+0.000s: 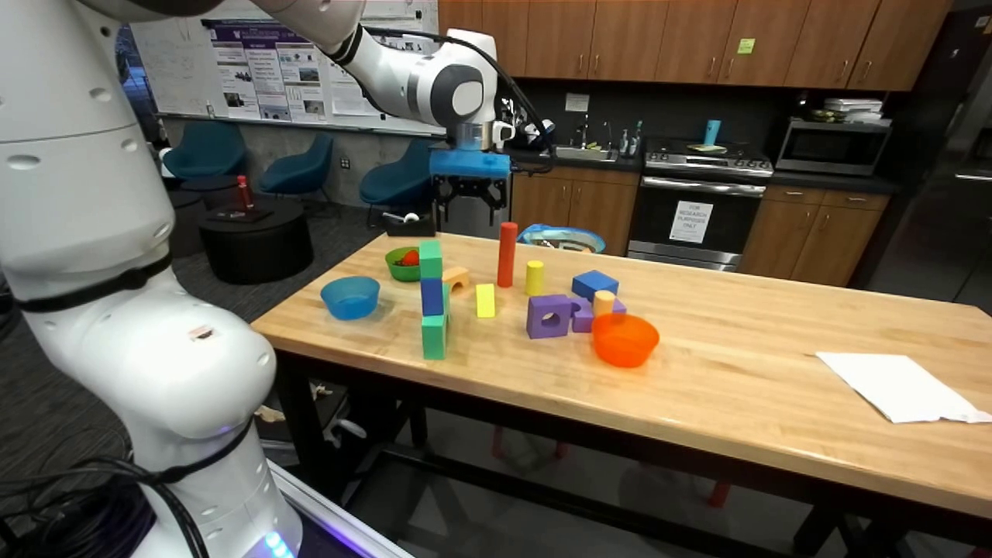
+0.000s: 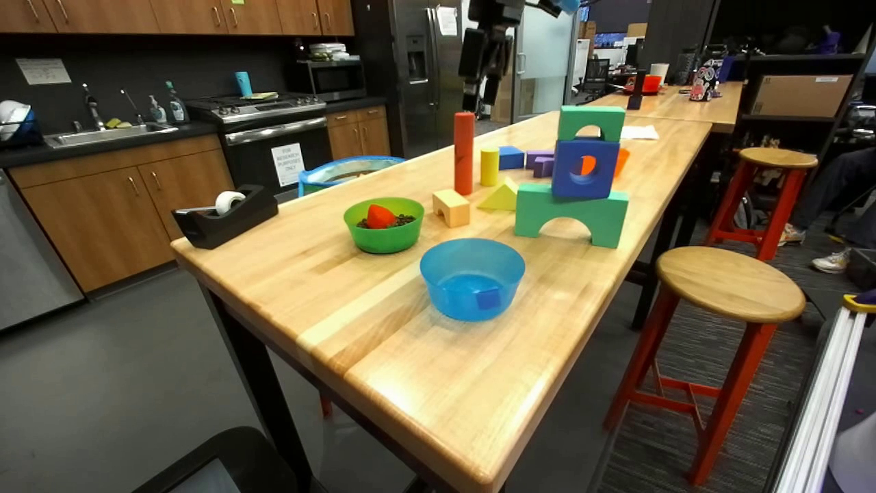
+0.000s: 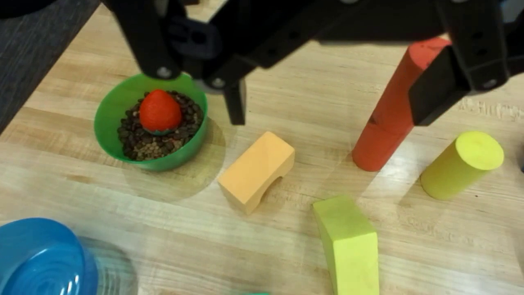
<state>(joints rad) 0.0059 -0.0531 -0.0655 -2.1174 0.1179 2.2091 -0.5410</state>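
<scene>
The red cylinder [image 1: 507,256] stands upright on the table [image 1: 736,333], seemingly nearest my gripper [image 1: 470,208], whose fingers [image 3: 436,92] hang wide apart, holding nothing: no grasp is made yet. Beside the cylinder stands a yellow cylinder [image 3: 458,168]; farther out, a strawberry [image 3: 159,110] sits in the green bowl [image 2: 384,239] and three blocks [image 2: 608,171] already stand stacked.

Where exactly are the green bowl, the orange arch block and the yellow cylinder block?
Green bowl [image 2: 384,241], in an exterior view, on its outer wall.
Orange arch block [image 3: 256,167], in the wrist view, on its top face.
Yellow cylinder block [image 1: 535,280], in an exterior view, on its curved side.
</scene>
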